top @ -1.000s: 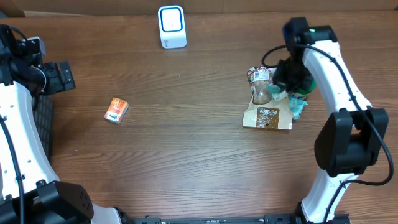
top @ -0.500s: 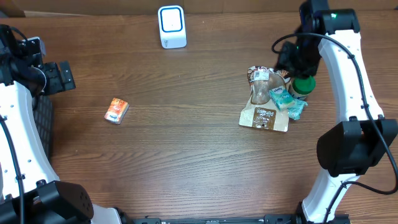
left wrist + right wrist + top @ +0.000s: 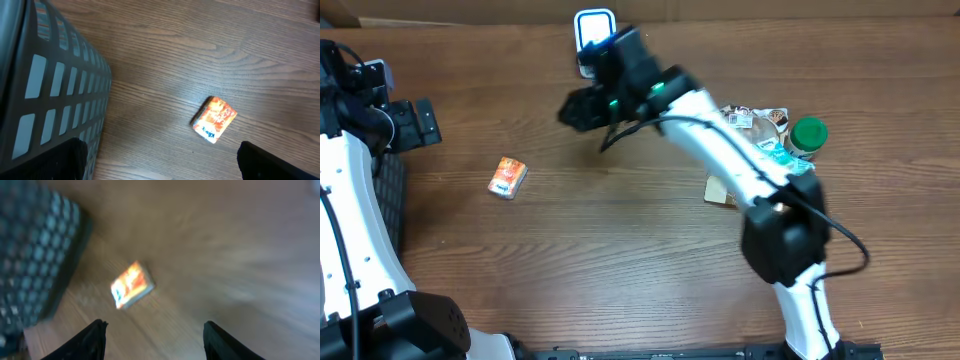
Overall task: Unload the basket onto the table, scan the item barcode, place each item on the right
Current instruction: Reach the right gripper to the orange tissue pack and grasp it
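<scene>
Brown-wood table (image 3: 620,250) to cross first: send right gripper (image 3: 578,108), fingers apart and empty, from upper centre of the overhead frame down-left to orange packet (image 3: 507,177), lying flat at left centre, well apart from white scanner (image 3: 588,25) at top. Square jaws to the packet's narrow sides, drop straight, close gently; probably a light carton. Leave left gripper (image 3: 415,122), spread wide and empty, at the left edge. Look to left wrist view for sharp slats of dark basket (image 3: 50,90) and the packet's printed edge; expect blur from right wrist view; find scanner overhead only.
</scene>
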Motion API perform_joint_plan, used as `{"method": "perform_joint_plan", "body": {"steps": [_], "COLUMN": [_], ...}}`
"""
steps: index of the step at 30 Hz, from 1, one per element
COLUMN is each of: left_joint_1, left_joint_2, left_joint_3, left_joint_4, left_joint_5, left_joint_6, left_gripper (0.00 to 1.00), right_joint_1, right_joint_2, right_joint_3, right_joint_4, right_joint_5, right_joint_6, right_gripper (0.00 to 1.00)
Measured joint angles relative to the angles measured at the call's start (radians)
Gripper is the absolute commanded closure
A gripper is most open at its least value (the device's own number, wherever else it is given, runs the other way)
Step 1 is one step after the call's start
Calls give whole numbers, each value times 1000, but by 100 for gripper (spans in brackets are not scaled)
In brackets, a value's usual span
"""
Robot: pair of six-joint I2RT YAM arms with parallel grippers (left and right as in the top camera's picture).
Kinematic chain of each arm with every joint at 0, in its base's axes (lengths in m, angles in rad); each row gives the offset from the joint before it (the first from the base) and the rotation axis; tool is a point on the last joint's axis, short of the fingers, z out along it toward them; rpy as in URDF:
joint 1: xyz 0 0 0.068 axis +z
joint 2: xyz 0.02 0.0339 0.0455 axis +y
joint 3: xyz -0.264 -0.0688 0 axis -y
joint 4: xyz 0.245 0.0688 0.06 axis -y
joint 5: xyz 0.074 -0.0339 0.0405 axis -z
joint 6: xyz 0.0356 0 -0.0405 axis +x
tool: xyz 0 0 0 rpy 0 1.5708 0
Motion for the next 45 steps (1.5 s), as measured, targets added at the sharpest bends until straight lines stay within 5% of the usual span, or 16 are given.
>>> {"method": "perform_joint_plan", "body": {"steps": [17, 21, 36, 40, 42, 45], "left_joint_1": [0, 0, 0, 0, 0, 0], "left_joint_2": [0, 0, 0, 0, 0, 0], "left_joint_3": [0, 0, 0, 0, 0, 0], "left_joint_4": [-1, 0, -1, 0, -1, 0], "left_joint_5": [0, 0, 0, 0, 0, 0], "left_joint_6": [0, 0, 0, 0, 0, 0], "left_gripper": [1, 0, 0, 1, 0, 0], "right_joint_1": [188, 186, 199, 226, 235, 234], "right_joint_2": [233, 272, 318, 330, 330, 330], "right_joint_3": [-11, -11, -11, -11, -9, 3], "right_joint_4": [368, 408, 504, 499, 470, 430], "right_joint_5": [130, 170, 195, 196, 195, 187], "right_joint_6": [149, 151, 130, 128, 125, 127], "right_gripper": [43, 51, 53, 71, 92, 96]}}
